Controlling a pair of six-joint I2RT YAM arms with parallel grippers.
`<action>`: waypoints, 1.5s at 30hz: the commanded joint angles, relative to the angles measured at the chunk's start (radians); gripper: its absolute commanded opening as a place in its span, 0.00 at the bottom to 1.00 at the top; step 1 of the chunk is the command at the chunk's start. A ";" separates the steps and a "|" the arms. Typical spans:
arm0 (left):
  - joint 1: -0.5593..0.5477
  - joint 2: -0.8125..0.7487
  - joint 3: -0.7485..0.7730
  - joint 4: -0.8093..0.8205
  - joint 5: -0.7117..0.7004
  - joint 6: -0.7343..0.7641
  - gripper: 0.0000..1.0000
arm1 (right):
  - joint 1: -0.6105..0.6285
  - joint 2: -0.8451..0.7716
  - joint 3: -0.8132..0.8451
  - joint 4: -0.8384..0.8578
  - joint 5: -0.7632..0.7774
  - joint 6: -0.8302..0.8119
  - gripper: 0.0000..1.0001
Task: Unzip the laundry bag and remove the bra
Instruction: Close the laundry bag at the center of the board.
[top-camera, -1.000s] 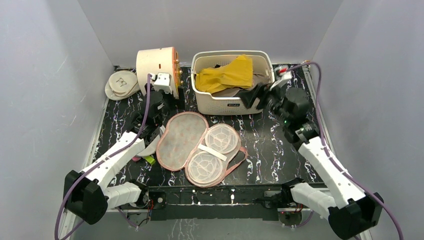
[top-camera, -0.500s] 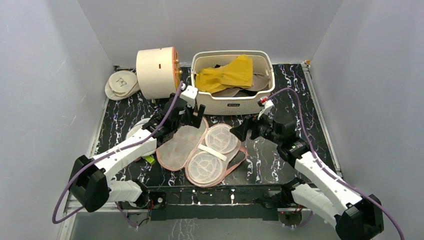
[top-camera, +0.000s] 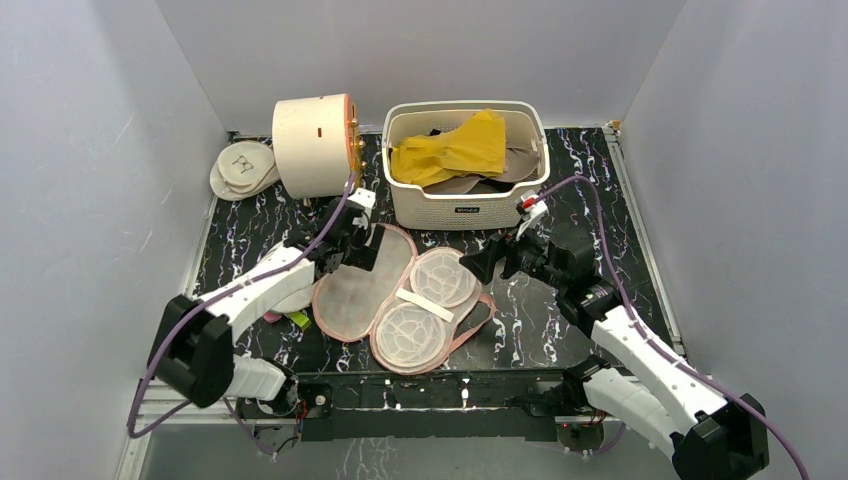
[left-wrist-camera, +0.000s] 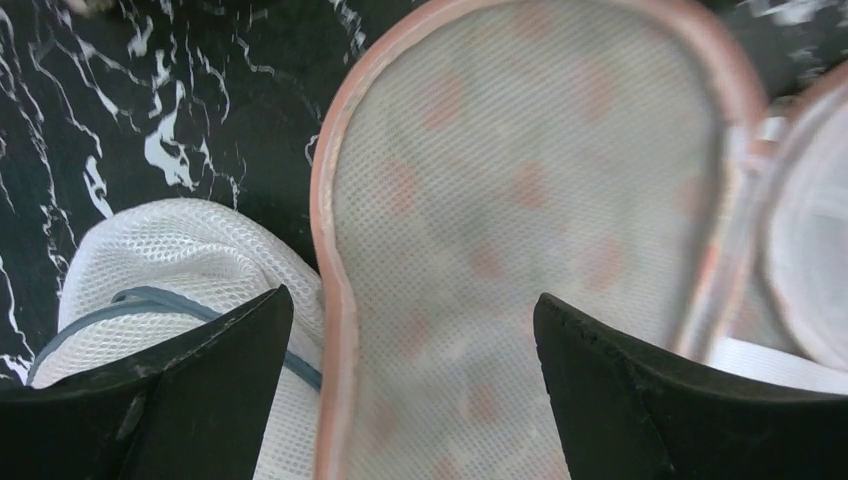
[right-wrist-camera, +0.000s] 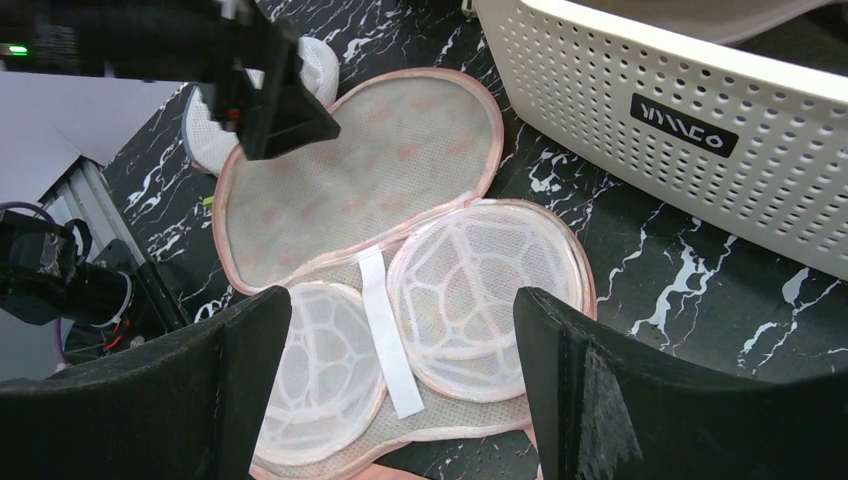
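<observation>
Mid-table, the laundry bag (top-camera: 400, 300) lies flat & fully opened, same spot as 1 s ago. Its floral lid flap (top-camera: 352, 285) is folded out to the left. Two white mesh domes (top-camera: 443, 277) face up on the right w/ a white strip (top-camera: 424, 304) across them, and the pink strap (top-camera: 481, 315) trails at the right edge. The left gripper (top-camera: 366, 250) was up by the cream drum (top-camera: 310, 145) 1 s ago, then near the front of the basket (top-camera: 465, 212). Now it has come back down & hovers over the flap's far lobe, jaws wide, nothing btwn them. Its wrist view shows the flap's pink trim (left-wrist-camera: 335, 300) below, touching a white mesh pouch (left-wrist-camera: 170, 260) on the left. The right gripper (top-camera: 490, 264) has left the basket's right front corner, where it was 1 s ago. It hangs well up just right of the bag, facing the domes, hardly moved in the last half sec, jaws wide & empty. The yellow cloth (top-camera: 455, 148) in the basket is unchanged.
</observation>
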 joint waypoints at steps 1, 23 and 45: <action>0.053 0.129 0.049 -0.050 -0.015 -0.015 0.84 | 0.003 -0.047 -0.009 0.031 0.023 -0.035 0.81; 0.190 0.413 0.172 -0.085 0.253 -0.086 0.73 | 0.004 -0.071 -0.038 0.060 0.010 -0.014 0.81; 0.114 0.051 0.254 -0.263 0.239 -0.214 0.00 | 0.004 -0.165 0.063 -0.071 0.111 -0.010 0.80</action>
